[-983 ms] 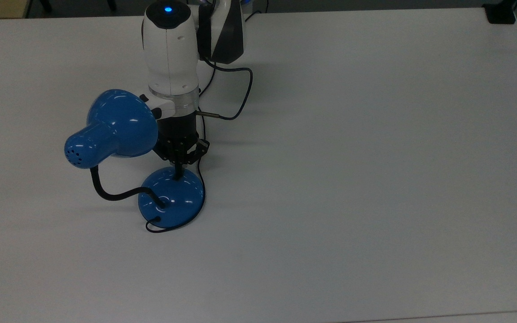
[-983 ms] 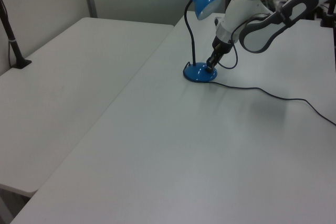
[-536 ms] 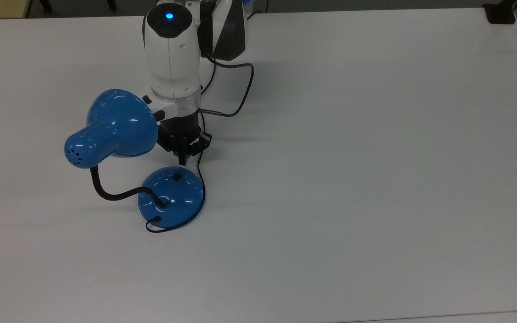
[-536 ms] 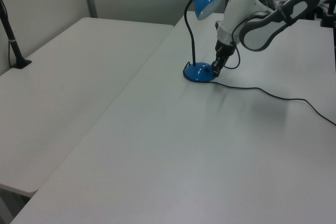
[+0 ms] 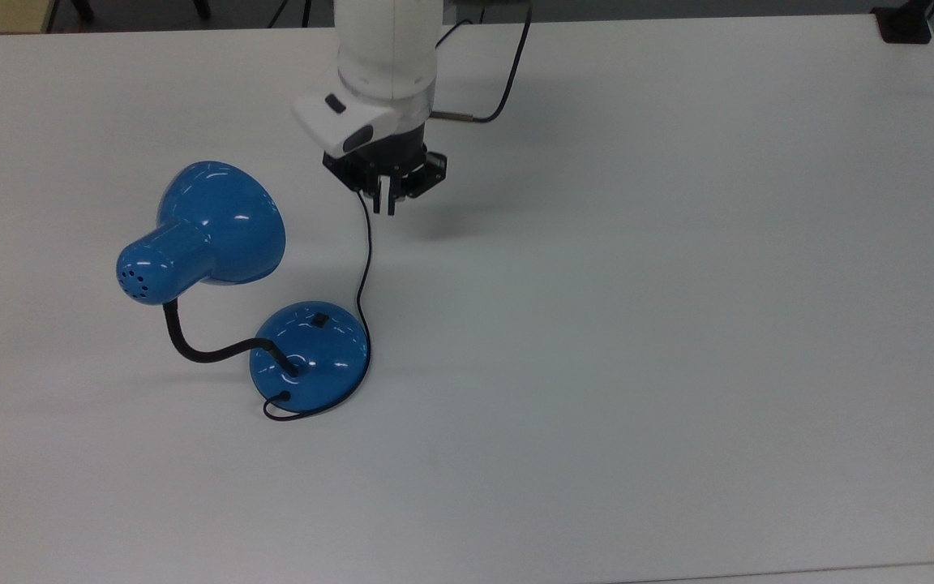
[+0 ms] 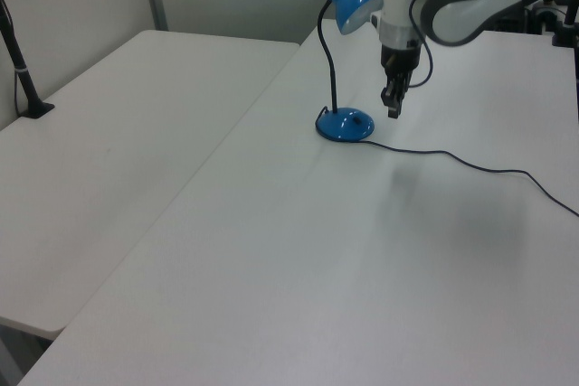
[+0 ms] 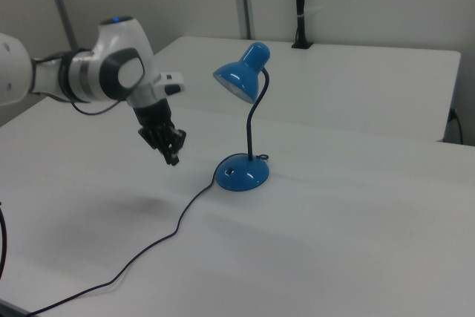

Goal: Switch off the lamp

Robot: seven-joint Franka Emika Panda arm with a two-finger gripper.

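Note:
The lamp [image 5: 216,223] stands on the white table [image 5: 678,324]. It has a glossy blue shade, a black gooseneck and a round blue base [image 5: 310,357] with a small black switch [image 5: 319,319]. No glow shows at the shade [image 7: 241,76]. My gripper [image 5: 386,199] hangs in the air, well clear of the base and toward the top view's top right of it, with its fingers slightly apart and nothing held. In the left view the gripper [image 6: 393,110] is to the right of the base [image 6: 345,124] and above table level. In the right view the gripper [image 7: 172,157] is left of the lamp.
The lamp's thin black cord [image 5: 363,259] runs from the base under the gripper and trails across the table [image 6: 470,164]. A black clamp [image 5: 905,24] sits at the table's far corner. A second white table [image 6: 118,133] adjoins on the left view's left.
My gripper came off the switch on the lamp's base, rose, and moved away toward the top view's top right. The lamp has stayed in place.

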